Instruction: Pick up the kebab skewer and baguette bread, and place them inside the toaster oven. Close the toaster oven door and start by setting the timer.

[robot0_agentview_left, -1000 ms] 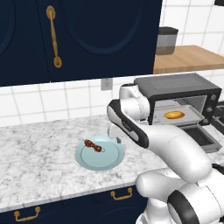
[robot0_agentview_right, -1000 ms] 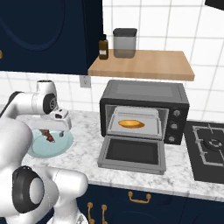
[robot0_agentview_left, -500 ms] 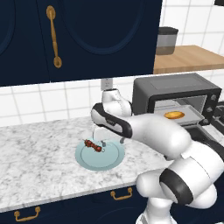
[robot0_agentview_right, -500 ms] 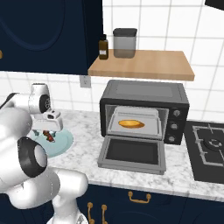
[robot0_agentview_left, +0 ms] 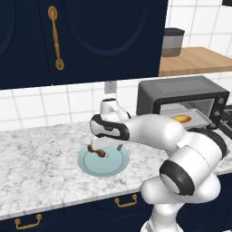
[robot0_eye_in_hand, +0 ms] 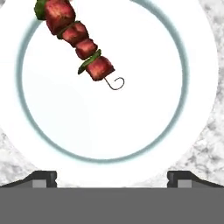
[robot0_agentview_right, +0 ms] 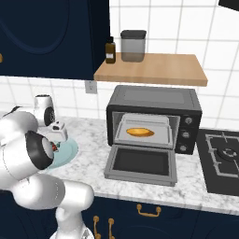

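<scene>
Hovering open gripper (robot0_eye_in_hand: 112, 177) above kebab skewer (robot0_eye_in_hand: 76, 37) on plate (robot0_eye_in_hand: 131, 131)

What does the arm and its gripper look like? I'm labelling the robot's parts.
The arm is made of glossy white rounded segments with dark grey to black bands at the joints. The gripper has a white hand body and two small dark finger tips. No cables or markings are visible.

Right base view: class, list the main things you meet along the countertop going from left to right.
Plate → toaster oven, its door dropped open and the baguette bread inside → stove burner.
</scene>
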Tool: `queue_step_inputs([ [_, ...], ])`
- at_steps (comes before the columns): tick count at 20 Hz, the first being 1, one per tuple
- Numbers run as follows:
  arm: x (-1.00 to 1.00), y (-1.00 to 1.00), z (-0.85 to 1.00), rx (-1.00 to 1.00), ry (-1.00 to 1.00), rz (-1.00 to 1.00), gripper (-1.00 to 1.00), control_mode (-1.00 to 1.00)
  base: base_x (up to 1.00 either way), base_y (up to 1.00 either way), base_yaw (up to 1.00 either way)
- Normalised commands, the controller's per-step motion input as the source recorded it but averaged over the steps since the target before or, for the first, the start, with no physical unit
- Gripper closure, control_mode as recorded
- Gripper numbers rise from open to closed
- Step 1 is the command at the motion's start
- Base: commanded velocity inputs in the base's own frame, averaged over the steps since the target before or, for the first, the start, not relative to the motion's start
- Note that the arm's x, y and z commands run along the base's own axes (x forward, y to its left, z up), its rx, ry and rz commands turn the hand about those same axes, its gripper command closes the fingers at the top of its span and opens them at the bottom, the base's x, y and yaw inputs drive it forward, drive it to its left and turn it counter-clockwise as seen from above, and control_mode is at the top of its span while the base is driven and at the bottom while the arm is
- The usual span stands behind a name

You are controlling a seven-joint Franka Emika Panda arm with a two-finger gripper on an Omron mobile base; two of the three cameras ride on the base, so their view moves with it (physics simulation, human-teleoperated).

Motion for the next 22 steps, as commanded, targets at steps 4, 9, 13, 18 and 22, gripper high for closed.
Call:
queue_step_inputs([
  [4, 0.58, 0.59, -0.42, 0.0, 0.0, 0.21, -1.0, -1.0, 0.0, 0.0, 0.0],
  [9, 0.53, 0.28, -0.15, 0.0, 0.0, 0.13, -1.0, -1.0, 0.0, 0.0, 0.0],
  [13, 0.21, 0.0, -0.22, 0.0, -0.01, 0.04, -1.0, -1.0, 0.0, 0.0, 0.0],
  [18, 0.02, 0.0, -0.41, 0.01, -0.05, 0.03, -1.0, -1.0, 0.0, 0.0, 0.0],
  [22, 0.14, 0.0, -0.15, 0.02, -0.02, 0.01, -1.0, -1.0, 0.0, 0.0, 0.0],
])
